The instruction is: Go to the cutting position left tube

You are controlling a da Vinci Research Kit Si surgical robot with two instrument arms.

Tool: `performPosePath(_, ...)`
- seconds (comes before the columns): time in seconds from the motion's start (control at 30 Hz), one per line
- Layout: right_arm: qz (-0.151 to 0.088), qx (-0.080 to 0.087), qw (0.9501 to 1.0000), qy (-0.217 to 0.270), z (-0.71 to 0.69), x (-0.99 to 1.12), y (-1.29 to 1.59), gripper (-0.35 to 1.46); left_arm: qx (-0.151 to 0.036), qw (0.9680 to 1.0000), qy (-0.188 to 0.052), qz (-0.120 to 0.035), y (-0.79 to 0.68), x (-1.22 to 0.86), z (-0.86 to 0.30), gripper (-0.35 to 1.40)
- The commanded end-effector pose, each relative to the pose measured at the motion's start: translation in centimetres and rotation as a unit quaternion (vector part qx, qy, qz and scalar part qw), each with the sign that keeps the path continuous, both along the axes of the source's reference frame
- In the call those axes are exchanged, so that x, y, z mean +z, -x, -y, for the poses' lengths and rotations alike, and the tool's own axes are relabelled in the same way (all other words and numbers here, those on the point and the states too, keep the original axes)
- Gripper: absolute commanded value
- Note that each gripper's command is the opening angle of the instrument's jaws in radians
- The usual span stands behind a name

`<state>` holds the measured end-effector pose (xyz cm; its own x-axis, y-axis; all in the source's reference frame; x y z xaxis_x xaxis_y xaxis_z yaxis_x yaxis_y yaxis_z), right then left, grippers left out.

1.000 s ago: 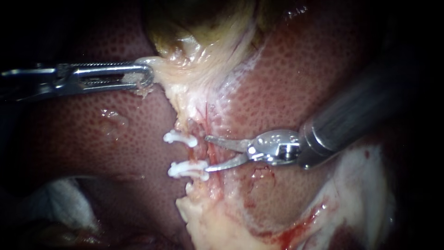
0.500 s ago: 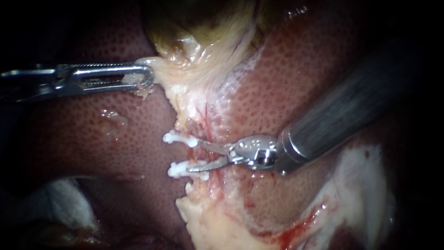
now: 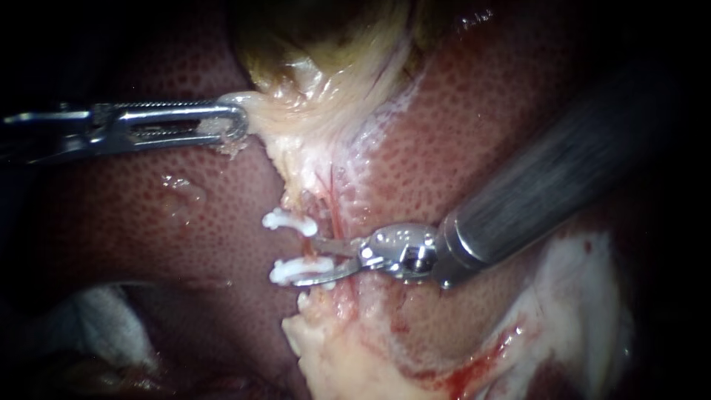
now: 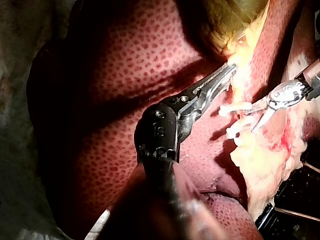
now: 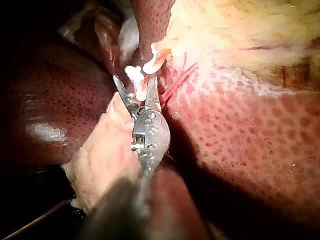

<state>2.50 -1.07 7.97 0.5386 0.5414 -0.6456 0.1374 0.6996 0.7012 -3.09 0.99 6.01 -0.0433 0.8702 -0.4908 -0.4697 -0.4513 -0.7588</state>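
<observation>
Nearest is a lump of pale fat (image 3: 326, 355), with some white gauze (image 3: 96, 318) at the near left. Just beyond the fat, the tube (image 3: 323, 250) runs away toward the gallbladder. It carries two white clips, a near clip (image 3: 292, 270) and a far clip (image 3: 285, 220). It lies left of a thin red strand, so I take it for the task's left tube.

The right instrument (image 3: 305, 261) reaches in from the right across the liver (image 3: 459, 133). Its jaws are spread, one on each side of the stretch of tube between the clips, and are not closed on it. The near jaw lies against or over the near clip, and I cannot tell which. The right wrist view also shows white clip between the jaws.

Farther off on the left, the left instrument (image 3: 235, 118) has its jaws pressed together on the pale edge of the gallbladder (image 3: 318, 52), drawing it leftward.

By my judgement the approach is nearly complete. What remains is to settle the jaws squarely between the clips, clear of the near one.
</observation>
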Motion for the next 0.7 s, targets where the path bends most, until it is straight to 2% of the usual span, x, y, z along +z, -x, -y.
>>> performPosePath(0.03, 0.000, -0.002, 1.0000, -0.002, 0.01, 0.01, -0.02, 1.43, 0.000, 1.0000, 0.000, 0.000, 0.00, 0.00, 0.00, -0.35)
performPosePath(0.13, -0.001, -0.005, 1.0000, -0.006, 0.01, 0.03, -0.07, 1.43, 0.001, 1.0000, 0.000, 0.000, 0.00, 0.00, 0.00, -0.35)
performPosePath(0.7, 0.010, 0.010, 0.9996, -0.025, -0.05, 0.11, -0.32, 1.38, 0.001, 1.0000, 0.000, 0.001, 0.03, 0.02, 0.01, -0.35)
